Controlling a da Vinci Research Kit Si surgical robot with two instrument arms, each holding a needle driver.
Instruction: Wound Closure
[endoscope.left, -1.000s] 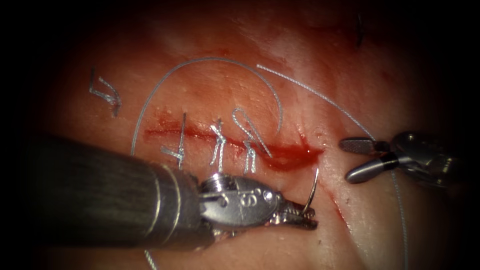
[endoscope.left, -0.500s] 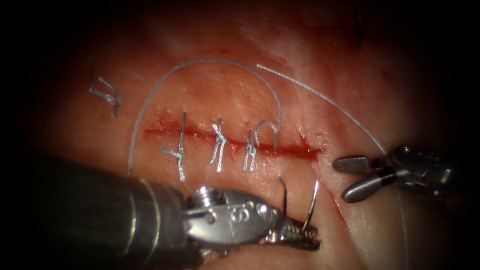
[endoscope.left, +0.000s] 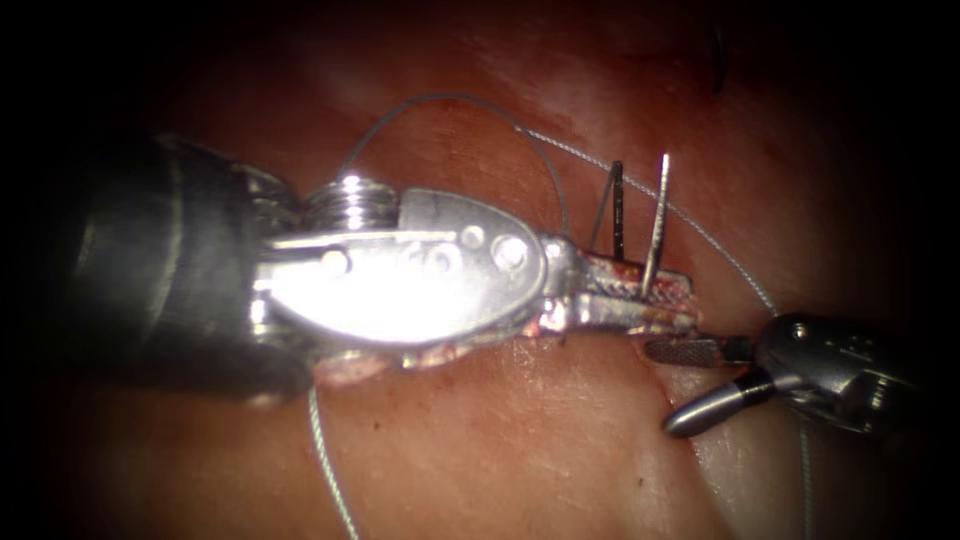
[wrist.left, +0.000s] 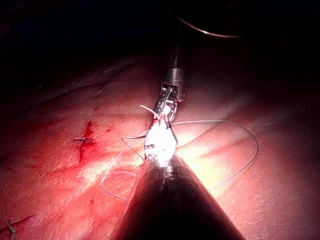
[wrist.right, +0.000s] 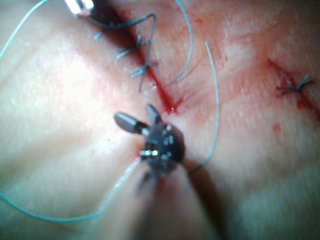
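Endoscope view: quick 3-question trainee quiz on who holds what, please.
1. True or false: the right tool grips the needle.
2. The left tool holds the needle: A) at the tip B) low on its curve, tip pointing up C) not at all.
3. Fill in: the needle is ____ of the tissue.

Key: 1 false, its jaws are open and hold nothing. 2 B. 3 clear; the thread trails away below the left tool.
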